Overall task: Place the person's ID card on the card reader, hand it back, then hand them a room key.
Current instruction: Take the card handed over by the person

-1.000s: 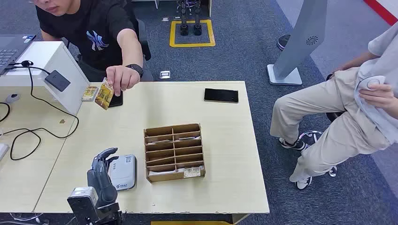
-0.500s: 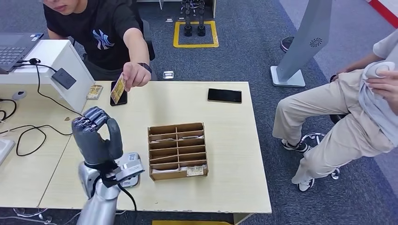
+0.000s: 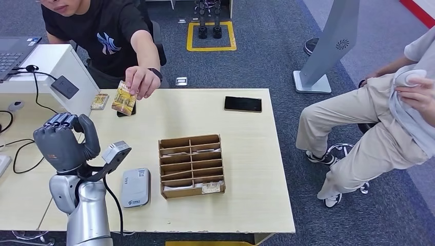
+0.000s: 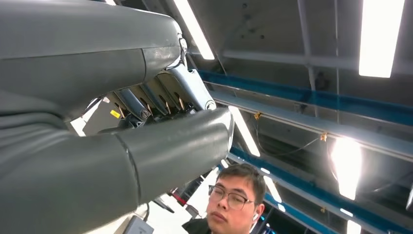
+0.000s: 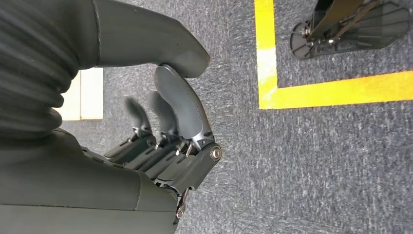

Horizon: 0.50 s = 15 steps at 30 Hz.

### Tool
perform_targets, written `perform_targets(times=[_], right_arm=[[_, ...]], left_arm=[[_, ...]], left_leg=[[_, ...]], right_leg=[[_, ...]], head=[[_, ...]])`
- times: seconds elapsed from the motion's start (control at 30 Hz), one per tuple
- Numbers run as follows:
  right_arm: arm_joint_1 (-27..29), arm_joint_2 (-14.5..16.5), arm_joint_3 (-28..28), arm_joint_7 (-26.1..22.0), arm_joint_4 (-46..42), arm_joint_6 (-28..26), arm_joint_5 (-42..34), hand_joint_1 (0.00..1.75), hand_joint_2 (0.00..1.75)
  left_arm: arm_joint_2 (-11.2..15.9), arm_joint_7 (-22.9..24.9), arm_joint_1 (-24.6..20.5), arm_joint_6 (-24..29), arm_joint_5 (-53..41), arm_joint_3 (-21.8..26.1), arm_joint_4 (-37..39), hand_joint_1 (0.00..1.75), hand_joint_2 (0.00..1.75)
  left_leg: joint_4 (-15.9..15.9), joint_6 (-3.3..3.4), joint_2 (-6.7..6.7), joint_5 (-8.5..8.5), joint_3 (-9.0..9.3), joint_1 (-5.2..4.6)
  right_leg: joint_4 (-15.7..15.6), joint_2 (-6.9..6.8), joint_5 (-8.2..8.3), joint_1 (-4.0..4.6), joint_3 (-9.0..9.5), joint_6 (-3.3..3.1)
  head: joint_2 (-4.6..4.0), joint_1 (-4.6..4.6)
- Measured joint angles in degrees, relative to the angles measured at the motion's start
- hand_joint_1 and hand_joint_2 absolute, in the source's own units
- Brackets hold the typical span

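I am raising my empty, loosely curled left hand (image 3: pixel 64 142) toward the person's thin, stiff yellow-patterned ID card (image 3: pixel 124 98), judging its free edge best for pinching.

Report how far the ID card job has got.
Nothing looks done yet. The person's hand holds the card at the table's far edge. The left hand is raised toward it, holding nothing. The right hand hangs over the floor. Left: take the card, lay it on the reader, return it, then hand over a room key.
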Motion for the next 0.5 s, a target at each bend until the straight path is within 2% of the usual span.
perform_targets(times=[0.03, 0.1, 0.5], right_arm=[[-0.03, -0.17, 0.00, 0.26, 0.25, -0.04, -0.01, 0.00, 1.75], [-0.11, -0.44, 0.00, 0.66, 0.76, -0.01, -0.03, 0.00, 1.75], [-0.15, -0.89, 0.00, 1.33, 1.72, 0.10, -0.02, 0.00, 1.75]], left_arm=[[-0.14, 0.00, -0.45, 0.00, 0.59, 0.18, 0.23, 0.82, 0.00], [-0.39, 0.00, -1.20, 0.00, 1.78, 0.35, 0.65, 0.00, 0.00], [-0.49, 0.44, -1.76, -0.01, 1.67, 1.39, 2.76, 0.00, 0.00]], left_leg=[[0.00, 0.00, -0.01, 0.00, 0.00, 0.00], [0.00, 0.00, -0.01, 0.00, 0.01, -0.01], [0.00, 0.00, -0.01, 0.00, 0.00, 0.00]], right_leg=[[0.00, -0.01, 0.00, 0.00, 0.00, 0.00], [0.00, -0.01, 0.00, 0.00, 0.01, 0.00], [0.00, -0.01, 0.00, 0.00, -0.01, 0.00]], head=[[0.00, 0.01], [0.00, 0.00], [-0.01, 0.00]])
